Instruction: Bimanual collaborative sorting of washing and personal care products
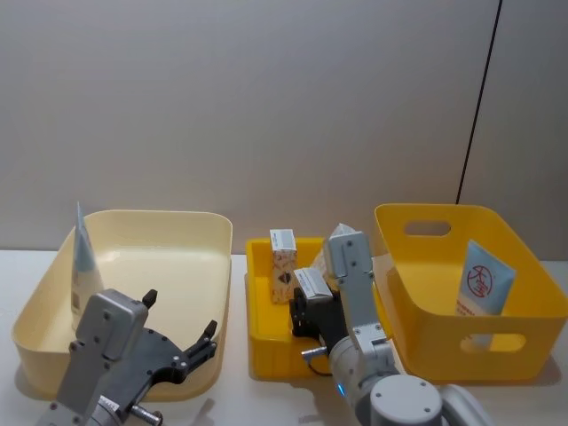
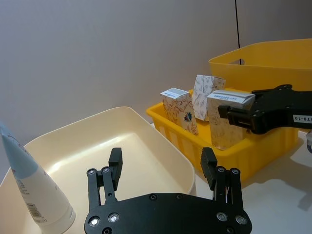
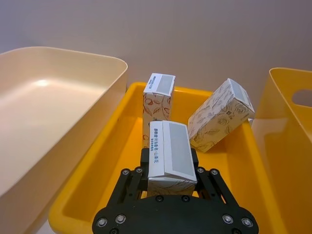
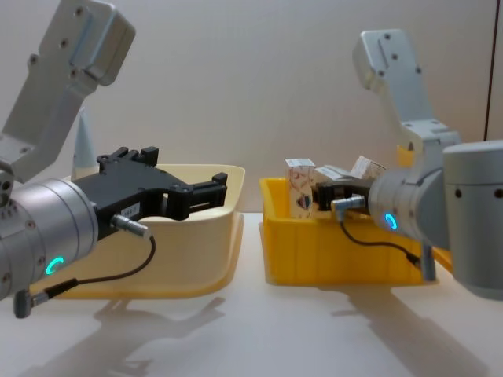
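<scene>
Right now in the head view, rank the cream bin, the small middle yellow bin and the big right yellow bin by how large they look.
1. Cream bin and the big right yellow bin: too alike to rank.
2. Small middle yellow bin: clearly smallest, partly hidden by the right pincer.

Three bins (image 1: 266, 346) on white table (image 1: 240, 399)

**Item count**

Squeeze tubes, pale blue fading to white: 2, first tube (image 1: 84, 263), second tube (image 1: 479, 286).
Small whitish printed cartons: 3, first carton (image 3: 158, 104), second carton (image 3: 222, 115), third carton (image 3: 170, 156).
Plastic bins: 3, cream bin (image 1: 169, 232), small yellow bin (image 1: 262, 306), large yellow bin (image 1: 426, 293).
</scene>
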{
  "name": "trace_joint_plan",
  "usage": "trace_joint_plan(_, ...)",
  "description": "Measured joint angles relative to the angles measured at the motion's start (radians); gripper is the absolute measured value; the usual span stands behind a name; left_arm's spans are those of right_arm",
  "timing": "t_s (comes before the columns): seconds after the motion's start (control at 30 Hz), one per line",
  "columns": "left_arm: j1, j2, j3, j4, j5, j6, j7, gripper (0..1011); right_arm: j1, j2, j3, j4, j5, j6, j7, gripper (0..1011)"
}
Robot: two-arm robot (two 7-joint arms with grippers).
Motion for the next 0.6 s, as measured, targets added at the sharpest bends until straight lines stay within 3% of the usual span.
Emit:
trace_joint_plan(0.33, 0.0, 0.0, 0.0, 0.0, 0.0, 0.0, 0.0, 1003, -0.029, 0.015, 0.025, -0.076, 0.008, -0.057, 0.016, 412)
trace_joint_plan(0.6, 0.0, 0.0, 0.0, 0.0, 0.0, 0.0, 0.0, 1003, -0.052, 0.029, 0.067, -0.166, 0.031, -0.104, 0.028, 411)
